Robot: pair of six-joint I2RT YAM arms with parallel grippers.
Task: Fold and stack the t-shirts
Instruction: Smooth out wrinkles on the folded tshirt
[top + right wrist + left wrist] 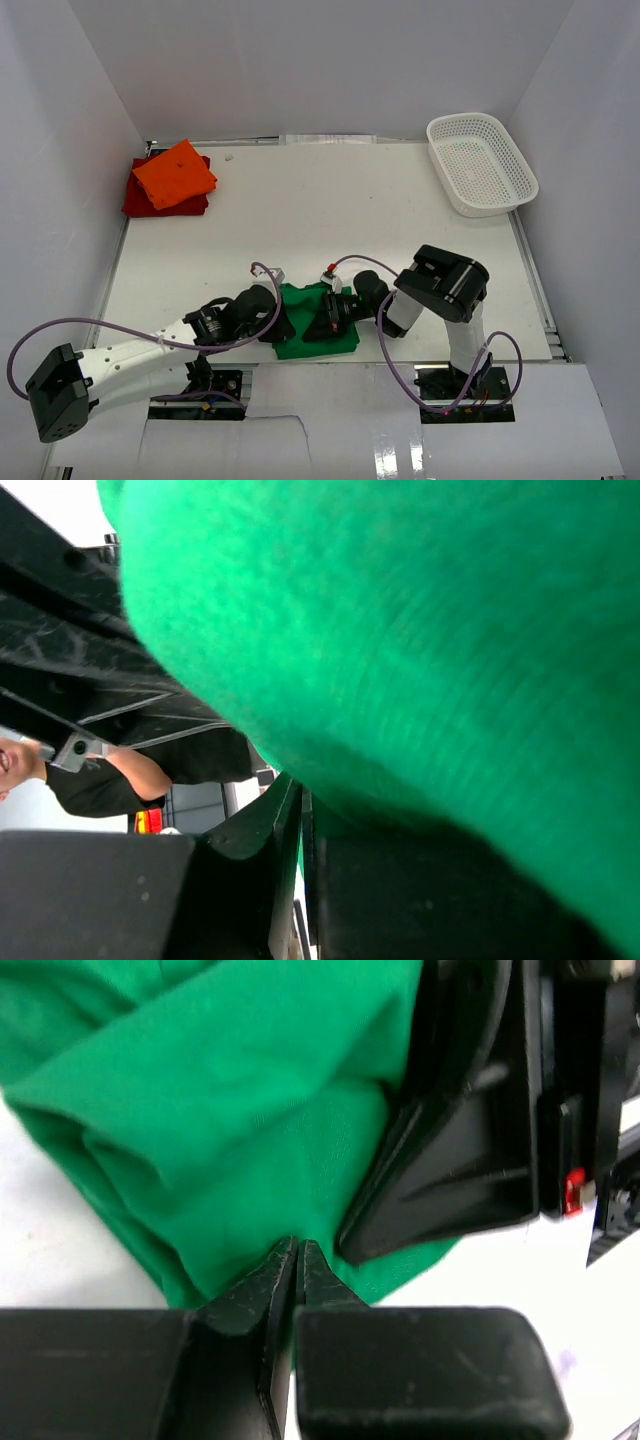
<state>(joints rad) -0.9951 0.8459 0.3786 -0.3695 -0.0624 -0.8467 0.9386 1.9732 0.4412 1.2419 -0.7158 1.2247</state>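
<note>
- Top view only: a white mesh basket [482,163] at the far right corner of the desk [350,220]. An orange shirt [175,173], folded square, lies skewed on a folded dark red shirt [150,203] at the far corner opposite the basket, well apart from it.
- Left wrist view only: the layered folds and soft creases of the green shirt [250,1110]. Its lower edge rests on the white desk, and the black casing of the right arm [470,1140] lies against the cloth.
- Right wrist view only: the green cloth, blurred and very close, covers most of the picture. A person in a dark top [110,775] is beyond it at one side.
- Green shirt: a rumpled, partly folded bundle at the near desk edge, well apart from the basket and partly hidden from above by both arms.
- Left hand [297,1250]: fingers pressed together, tips pinching the green shirt's edge. The left arm [130,355] stretches low along the near edge, reaching toward the basket's side.
- Right hand [300,805]: fingers drawn to a thin slit, closed on the green cloth draped over them. The arm is bent at the elbow, the hand pointing away from the basket's side.
</note>
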